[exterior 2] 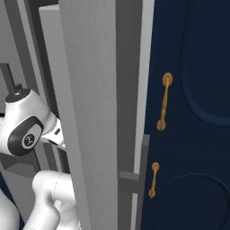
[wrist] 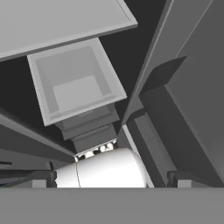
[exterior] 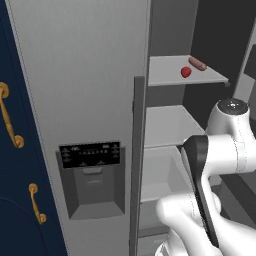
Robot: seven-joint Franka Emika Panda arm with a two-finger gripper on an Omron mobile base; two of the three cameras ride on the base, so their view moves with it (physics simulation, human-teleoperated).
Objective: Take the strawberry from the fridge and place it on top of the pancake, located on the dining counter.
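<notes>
The strawberry (exterior: 186,72), small and bright red, lies on an upper shelf (exterior: 170,75) inside the fridge (exterior: 80,75), whose right side stands open. My gripper (wrist: 112,180) is open, its two dark fingertips (wrist: 43,178) far apart with nothing between them. It looks down into the fridge at a grey drawer bin (wrist: 76,83), well below the strawberry's shelf. My white arm (exterior: 225,150) reaches into the fridge's lower right part. The pancake and the dining counter are out of view.
A reddish-brown sausage (exterior: 197,63) lies just behind the strawberry on the same shelf. The opened fridge door (exterior 2: 94,112) stands edge-on right of my arm. Navy cabinets with gold handles (exterior 2: 164,101) flank the fridge. Lower shelves (exterior: 170,125) and the fridge's dispenser panel (exterior: 90,155) are close by.
</notes>
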